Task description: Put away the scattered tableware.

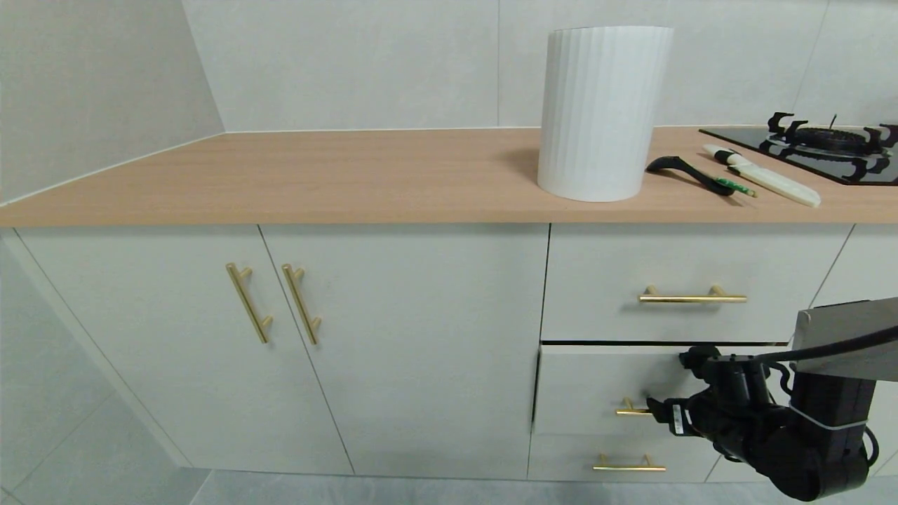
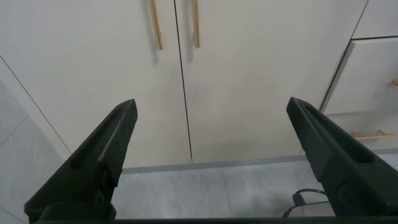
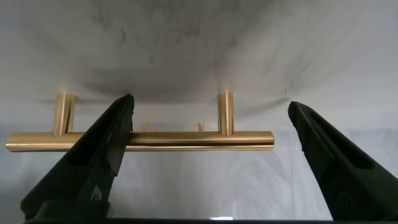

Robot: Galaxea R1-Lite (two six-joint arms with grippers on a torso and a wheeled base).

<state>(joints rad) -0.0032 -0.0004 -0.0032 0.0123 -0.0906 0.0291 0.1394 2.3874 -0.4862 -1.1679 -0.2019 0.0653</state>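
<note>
So the right hand [image 1: 663, 410] is down low at the middle drawer [image 1: 596, 386], wide open. In its wrist view the gold handle [image 3: 140, 140] runs straight across in front of the right hand [image 3: 209, 106], with the left finger across the bar and the right finger past its right end. I can't tell if either finger actually touches it. There's a dark gap along the drawer's top edge.

The tableware is way above that hand, on the tabletop [image 1: 316, 175]. There's a black spoon [image 1: 687, 172], a white knife [image 1: 765, 184] and a small green thing [image 1: 736, 186] I can't make out. All three lie close together. A tall white ribbed container [image 1: 596, 112] stands upright just beside the spoon, and the stove [image 1: 821, 144] sits beyond the knife.

The left hand [image 2: 211, 102] is open too, holding nothing. Ahead of it are the two cabinet doors [image 2: 180, 74], with the floor [image 2: 205, 190] below.
</note>
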